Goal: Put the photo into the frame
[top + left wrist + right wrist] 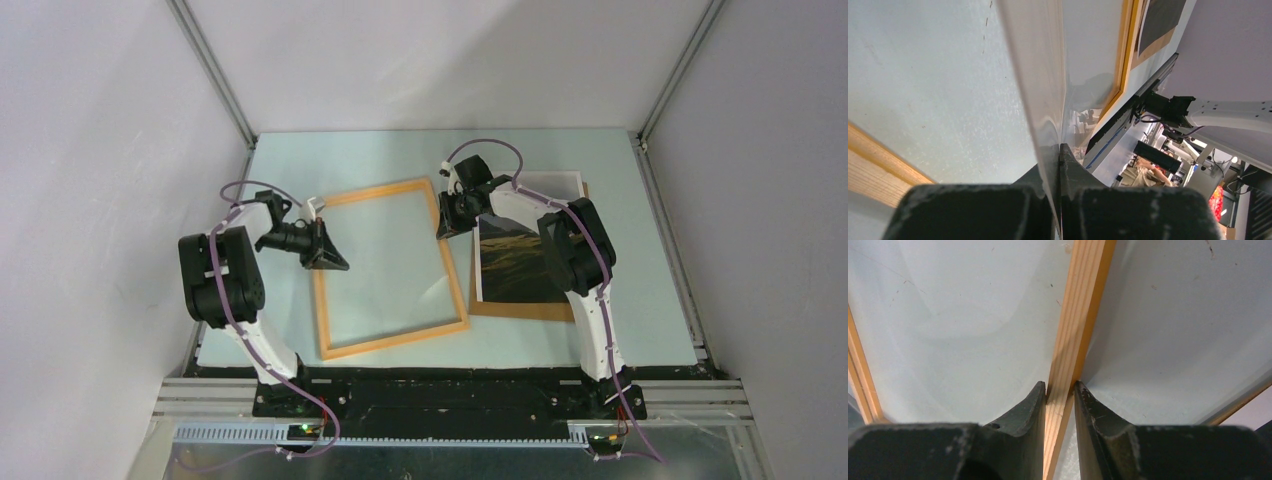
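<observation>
The task had barely begun. The frame (392,341) lay flat mid-table, nearer the left edge, with nothing in it but its pane (1040,100). The photo (512,262) lay outside it, face up on a brown board (520,309) toward the right edge, just beside the frame's right rail.

Both arms were busy with the frame, not the photo. The right gripper (1060,387) was clamped across the frame's right rail near its far corner, one finger on each side of the wood. The left gripper (1060,150) sat at the left rail, pinched tight on the edge of a thin pale sheet, which I took to be the pane.

Everything that matters was left to do: picking up the photo, carrying it across to the frame and laying it square inside the rails.
</observation>
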Robot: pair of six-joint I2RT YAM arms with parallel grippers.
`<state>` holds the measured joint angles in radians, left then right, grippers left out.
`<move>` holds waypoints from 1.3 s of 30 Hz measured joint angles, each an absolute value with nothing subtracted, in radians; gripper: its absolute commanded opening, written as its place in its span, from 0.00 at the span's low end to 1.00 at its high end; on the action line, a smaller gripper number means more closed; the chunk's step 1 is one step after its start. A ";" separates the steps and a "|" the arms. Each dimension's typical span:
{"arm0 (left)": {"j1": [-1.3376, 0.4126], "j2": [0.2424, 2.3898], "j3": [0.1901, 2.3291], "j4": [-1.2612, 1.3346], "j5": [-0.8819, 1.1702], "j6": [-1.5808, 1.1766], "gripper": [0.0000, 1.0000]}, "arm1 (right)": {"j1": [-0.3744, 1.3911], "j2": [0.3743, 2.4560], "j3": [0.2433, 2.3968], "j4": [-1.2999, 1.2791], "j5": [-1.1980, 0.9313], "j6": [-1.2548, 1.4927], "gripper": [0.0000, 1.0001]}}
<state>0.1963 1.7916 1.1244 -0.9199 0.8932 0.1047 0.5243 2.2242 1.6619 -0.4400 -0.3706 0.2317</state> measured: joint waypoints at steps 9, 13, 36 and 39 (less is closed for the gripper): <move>0.191 1.789 1.113 -0.897 0.884 0.104 0.01 | 0.524 2.224 1.662 -0.440 -0.371 0.232 0.02; 0.187 1.774 1.107 -0.891 0.875 0.104 0.00 | 0.524 2.224 1.662 -0.440 -0.370 0.232 0.02; 0.163 1.692 1.084 -0.869 0.868 0.106 0.01 | 0.524 2.224 1.662 -0.440 -0.370 0.232 0.02; 0.162 1.692 1.084 -0.868 0.865 0.105 0.04 | 0.524 2.224 1.662 -0.440 -0.370 0.231 0.02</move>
